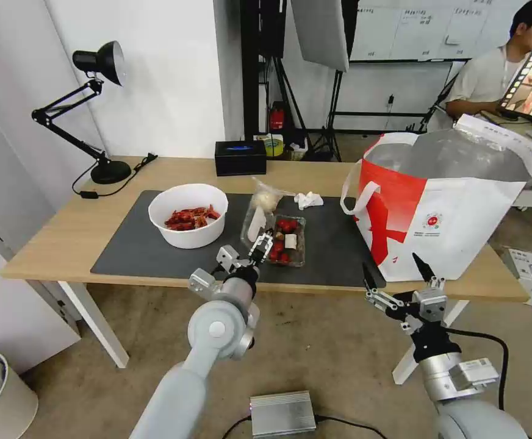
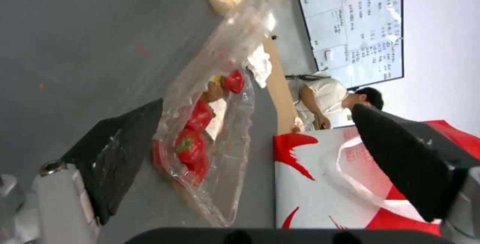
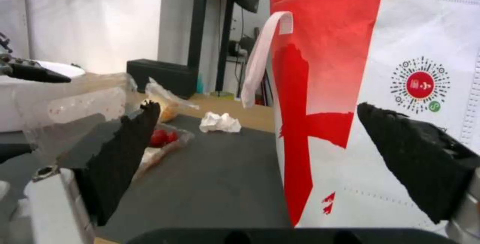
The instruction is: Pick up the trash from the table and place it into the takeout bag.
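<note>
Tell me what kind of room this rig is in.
Looks like an office or lab used as a filming space: a light panel on a stand, a whiteboard on the far wall, and a desk lamp on the wooden table.

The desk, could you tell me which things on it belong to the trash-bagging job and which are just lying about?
For the job: bowl of red shell scraps, clamshell tray, small clear bag, crumpled tissue, takeout bag, left gripper open at the tray.

Lying about: black box, desk lamp.
</note>
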You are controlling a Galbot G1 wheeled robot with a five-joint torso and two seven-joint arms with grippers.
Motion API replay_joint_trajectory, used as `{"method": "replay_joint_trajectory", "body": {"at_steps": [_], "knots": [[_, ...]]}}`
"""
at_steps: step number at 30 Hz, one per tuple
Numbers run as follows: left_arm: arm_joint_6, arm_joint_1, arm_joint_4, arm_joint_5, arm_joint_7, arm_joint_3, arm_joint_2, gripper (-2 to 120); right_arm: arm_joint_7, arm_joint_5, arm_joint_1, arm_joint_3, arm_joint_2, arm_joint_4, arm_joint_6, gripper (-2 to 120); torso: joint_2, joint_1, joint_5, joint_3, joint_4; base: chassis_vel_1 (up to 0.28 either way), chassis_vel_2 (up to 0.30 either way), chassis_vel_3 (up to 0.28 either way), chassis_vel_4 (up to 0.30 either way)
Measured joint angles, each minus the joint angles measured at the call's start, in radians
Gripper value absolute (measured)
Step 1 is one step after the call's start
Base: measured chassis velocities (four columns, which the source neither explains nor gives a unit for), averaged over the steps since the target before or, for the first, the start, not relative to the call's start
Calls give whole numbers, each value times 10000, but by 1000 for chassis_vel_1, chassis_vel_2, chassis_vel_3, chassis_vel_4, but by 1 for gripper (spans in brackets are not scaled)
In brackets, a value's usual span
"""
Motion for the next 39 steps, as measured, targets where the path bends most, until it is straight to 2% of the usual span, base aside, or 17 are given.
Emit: {"method": "replay_joint_trajectory", "body": {"at_steps": [39], "knots": [[-211,-694,-63,-259,33,12,270,100,-20,-111,22,-54,76,-134,14,100,-1,0,0,0,0,0,0,0,0]]}}
